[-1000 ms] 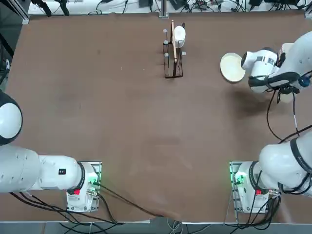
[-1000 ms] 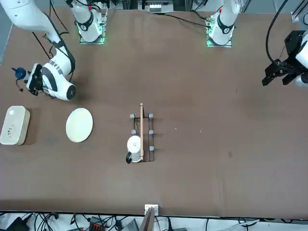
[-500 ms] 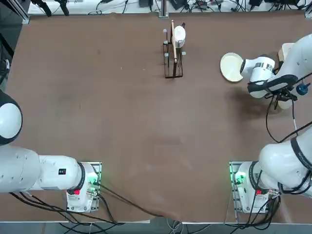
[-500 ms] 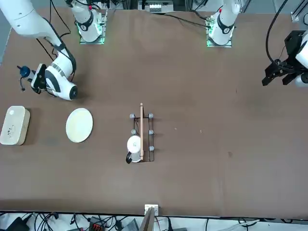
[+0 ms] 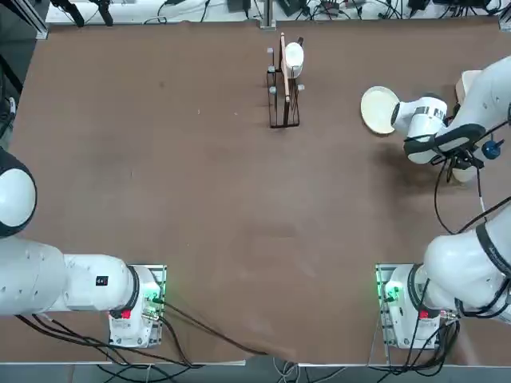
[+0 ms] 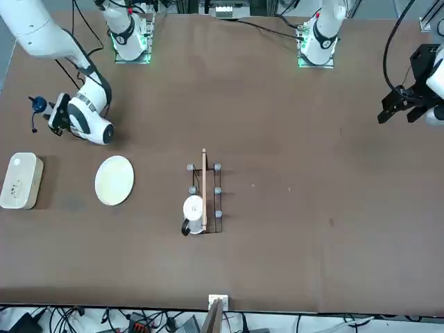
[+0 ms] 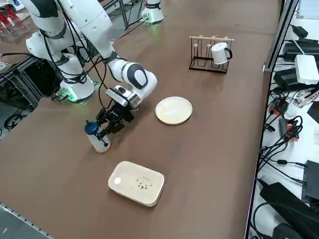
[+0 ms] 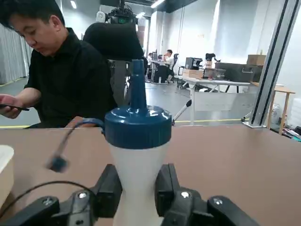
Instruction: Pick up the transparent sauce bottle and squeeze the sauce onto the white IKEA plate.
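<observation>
At right edge of tabletop, I see right pincer clamped on transparent sauce bottle, fingers pressed to both sides of bottle body. Bottle upright, blue cap on top, base at or just above tabletop; cannot tell which. White IKEA plate flat on tabletop, near bottle, apart from it. White box near bottle, on same side as plate. I note person seated beyond tabletop.
</observation>
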Action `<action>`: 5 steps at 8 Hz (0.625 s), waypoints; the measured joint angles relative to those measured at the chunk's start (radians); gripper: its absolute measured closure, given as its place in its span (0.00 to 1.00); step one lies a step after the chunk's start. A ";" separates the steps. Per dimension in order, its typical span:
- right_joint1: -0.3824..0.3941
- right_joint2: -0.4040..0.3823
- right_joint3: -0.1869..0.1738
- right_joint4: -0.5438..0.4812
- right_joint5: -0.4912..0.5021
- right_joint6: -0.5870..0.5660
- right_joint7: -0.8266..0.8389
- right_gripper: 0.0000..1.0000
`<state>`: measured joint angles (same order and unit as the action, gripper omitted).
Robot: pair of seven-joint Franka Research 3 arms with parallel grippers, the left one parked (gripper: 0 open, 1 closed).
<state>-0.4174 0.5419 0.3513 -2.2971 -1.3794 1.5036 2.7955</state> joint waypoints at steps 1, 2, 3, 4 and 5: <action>0.000 0.005 0.000 0.000 -0.009 0.000 0.007 0.60; -0.001 0.015 0.000 0.000 -0.023 0.000 0.014 0.60; -0.001 0.023 0.000 0.000 -0.031 -0.012 0.018 0.59; -0.001 0.027 0.000 0.000 -0.033 -0.021 0.018 0.53; -0.002 0.032 0.000 0.000 -0.033 -0.030 0.020 0.46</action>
<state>-0.4191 0.5739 0.3510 -2.2970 -1.4123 1.4734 2.8154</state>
